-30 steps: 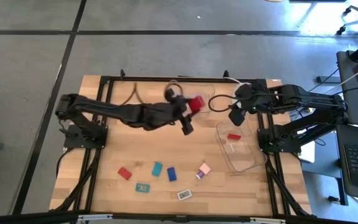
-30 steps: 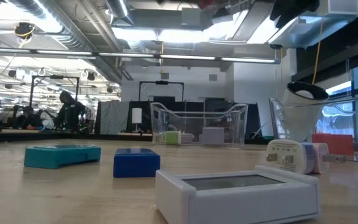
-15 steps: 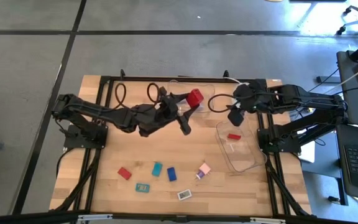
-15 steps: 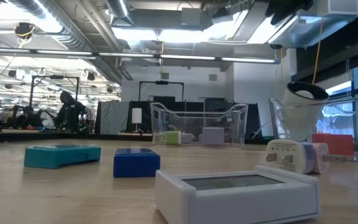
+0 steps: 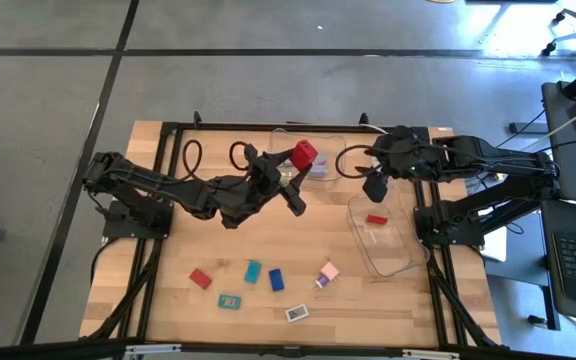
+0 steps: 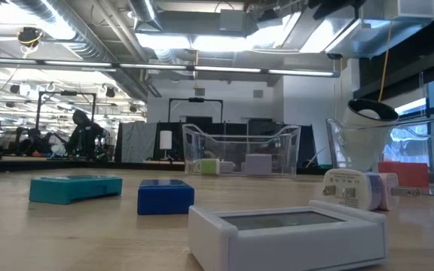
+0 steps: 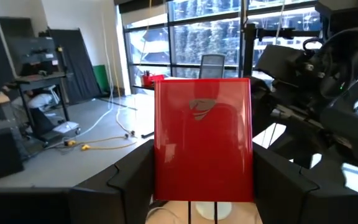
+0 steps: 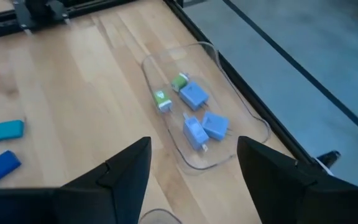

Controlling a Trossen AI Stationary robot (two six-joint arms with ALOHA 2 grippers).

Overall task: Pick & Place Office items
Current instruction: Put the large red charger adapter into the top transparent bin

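My left gripper (image 5: 302,160) is shut on a red block (image 5: 305,153), high above the far clear tub (image 5: 320,140); the left wrist view fills with that block (image 7: 202,140). This tub (image 8: 191,118) holds blue and green office items. My right gripper (image 5: 373,185) hangs open over the far end of the right clear tub (image 5: 383,240), where a red item (image 5: 376,219) lies. On the near table rest a red piece (image 5: 200,278), a teal one (image 5: 253,270), a blue one (image 5: 276,279), a pink one (image 5: 327,272), a small teal one (image 5: 230,301) and a white one (image 5: 296,313). My left gripper pinches the red block between its two fingers, one finger (image 7: 135,177) on each of two opposite sides (image 7: 160,168). The fingers lie level and point toward the table's right side. The block is lifted clear of table and tub, one flat face toward the wrist camera.
The right arm's base and cables (image 5: 468,190) crowd the table's right edge. In the low view the white piece (image 6: 288,237), the blue piece (image 6: 166,196) and the teal piece (image 6: 75,187) lie along the near part of the table. Bare wood (image 5: 208,225) lies between the arms and these pieces.
My left gripper has risen with the red block and tipped up from a downward slant to level, drifting a little toward the far edge. The block stays in the hold, clear of everything.
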